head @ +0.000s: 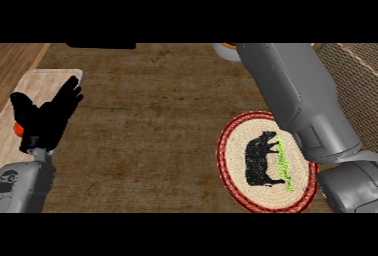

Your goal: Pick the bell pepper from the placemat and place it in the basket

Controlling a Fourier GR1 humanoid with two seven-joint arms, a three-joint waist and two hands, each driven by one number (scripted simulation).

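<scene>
A view looking steeply down on a brown wooden surface (148,125).

At the left edge, the robot's left hand (46,120) is black, with its fingers straight and pointing up and away, holding nothing. Its grey forearm comes up from the lower left corner. Under and behind this hand lies a pale wooden board (44,82), and a small spot of red-orange (17,129) shows just beside the left side of the hand; too little of it shows to tell what it is.

On the right side, a large grey right forearm (303,100) runs from the lower right corner up toward the far edge of the view. The right hand itself is out of sight beyond the top of the view, so whether it is open or closed around something cannot be told.

Beneath that forearm lies a round woven placemat (255,165) with a red rim and a black animal shape in its middle. A thin green strip (283,160) shows on the mat just beside the arm.

At the far right is a woven brown basket (354,70), partly hidden by the arm. The bell pepper cannot be clearly seen on the mat or anywhere else.
</scene>
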